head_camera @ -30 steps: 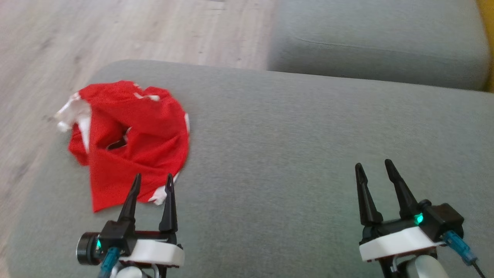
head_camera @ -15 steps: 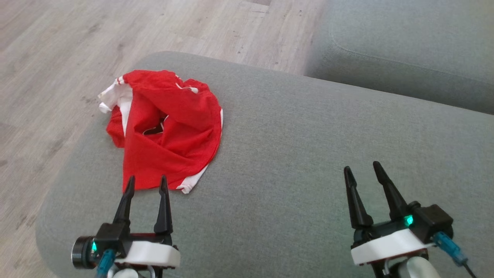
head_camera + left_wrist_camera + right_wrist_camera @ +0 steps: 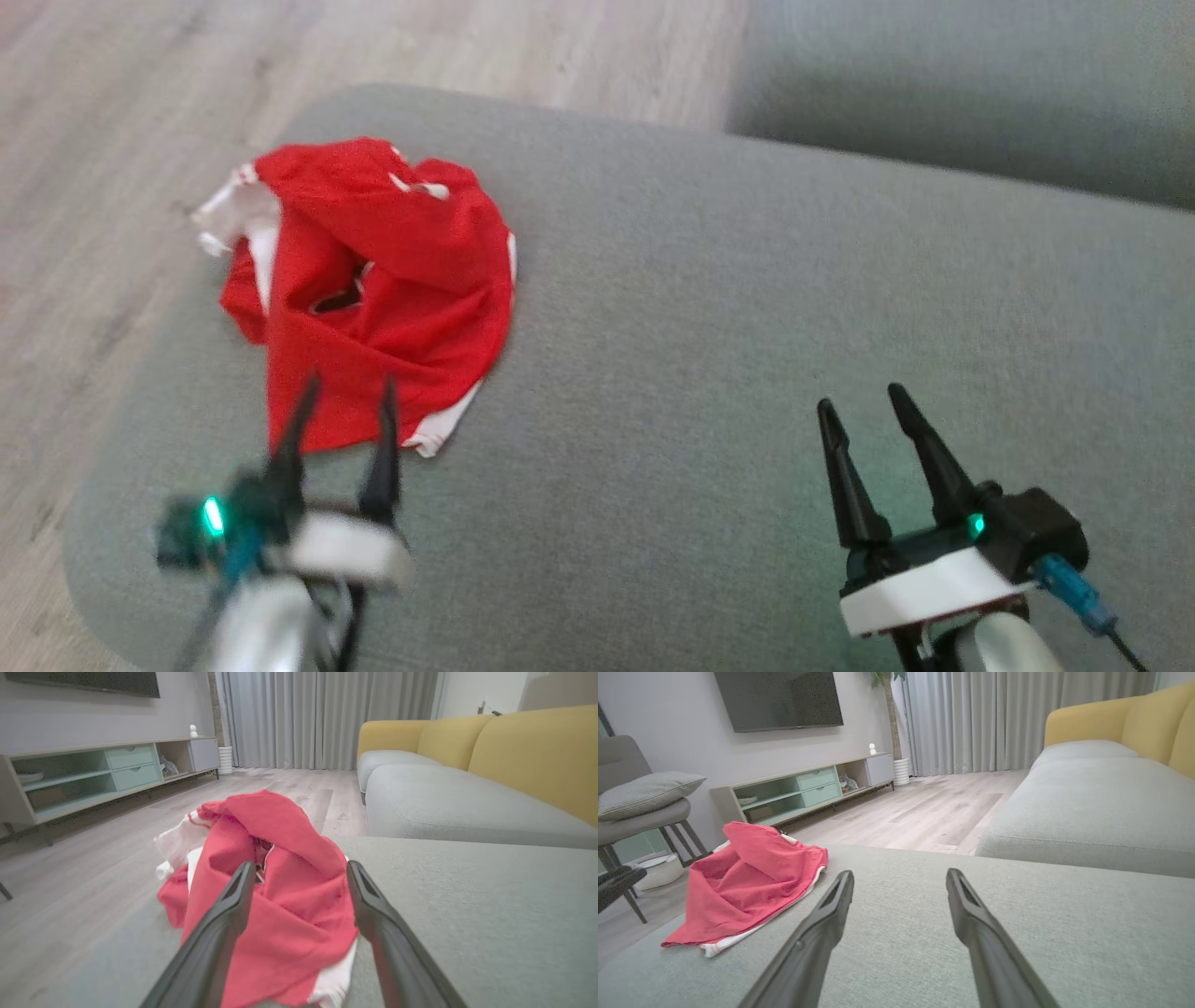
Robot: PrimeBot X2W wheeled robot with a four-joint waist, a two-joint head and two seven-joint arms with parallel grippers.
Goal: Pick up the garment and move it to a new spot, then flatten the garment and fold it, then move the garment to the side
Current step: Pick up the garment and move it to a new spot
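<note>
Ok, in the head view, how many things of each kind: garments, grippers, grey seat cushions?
Garments: 1, the red and white garment
Grippers: 2, the left gripper and the right gripper, both open
Grey seat cushions: 2, the near cushion and the far cushion
Total: 5

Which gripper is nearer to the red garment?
Left. The left gripper is at the near edge of the red garment; the right gripper is far to its right, over the cushion.
</note>
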